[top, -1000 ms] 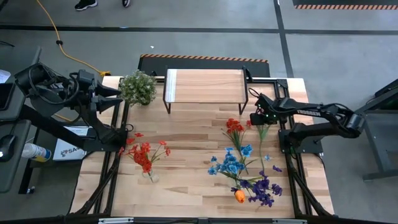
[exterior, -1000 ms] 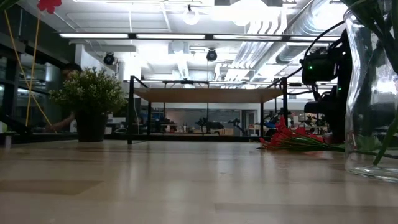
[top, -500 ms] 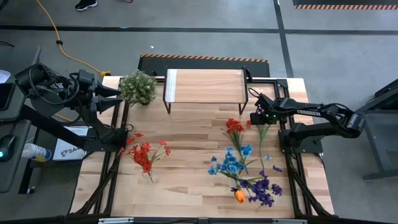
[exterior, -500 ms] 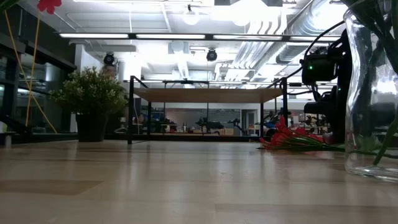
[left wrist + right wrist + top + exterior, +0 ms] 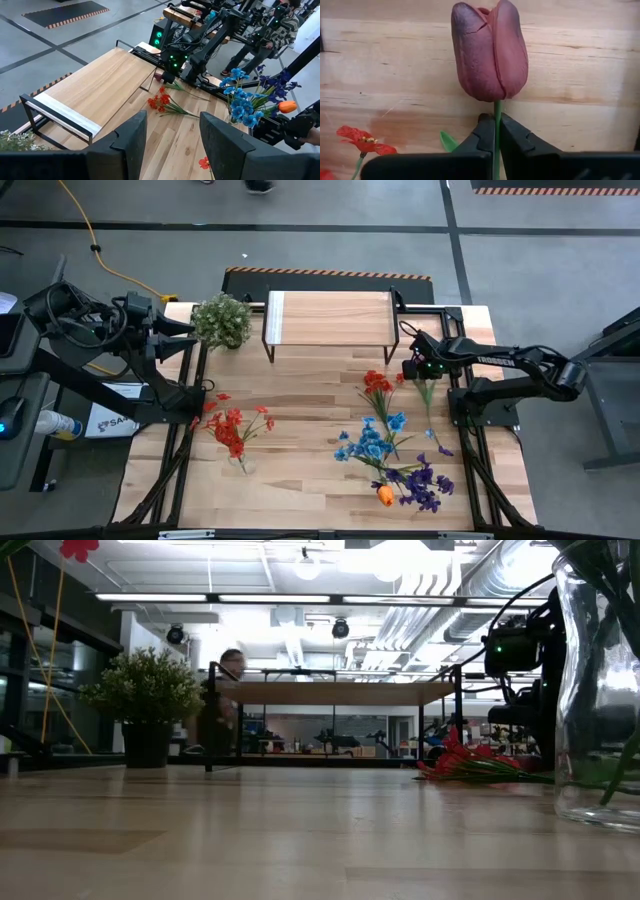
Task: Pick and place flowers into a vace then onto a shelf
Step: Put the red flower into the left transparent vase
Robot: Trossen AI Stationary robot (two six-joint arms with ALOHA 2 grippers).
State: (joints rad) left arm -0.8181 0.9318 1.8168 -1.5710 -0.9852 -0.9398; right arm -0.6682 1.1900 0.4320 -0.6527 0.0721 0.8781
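Looking straight down from the high view, the right tool [image 5: 414, 367] sits near the worktop's [image 5: 300, 480] right edge, just in front of the shelf's [image 5: 330, 318] right end, pressed onto a green stem that runs from it toward the front of the worktop. The bloom end lies at the tool, so the stem's long axis points away from the shelf. The vase with blue and purple flowers [image 5: 385, 450] and an orange tulip [image 5: 385, 496] stands toward the front, well apart from that tool but on the right arm's side, so the right arm is the nearer one for carrying the stem there. A red bunch [image 5: 377, 385] lies just beside the tool. The left tool [image 5: 190, 328] waits at the far left corner by the potted plant [image 5: 222, 320].

From the low view, the glass vase [image 5: 597, 690] fills the right edge, with the red bunch lying flat beyond it and the right arm dark behind. A person shows past the shelf.

The left wrist view shows the left tool's fingers [image 5: 131, 136] spread, holding nothing, with the shelf and flowers far ahead.

In the right wrist view, the right tool's fingers [image 5: 485, 132] are pinching the stem just under a dark red tulip [image 5: 490, 50], whose head stands beyond the fingertips over the wood.
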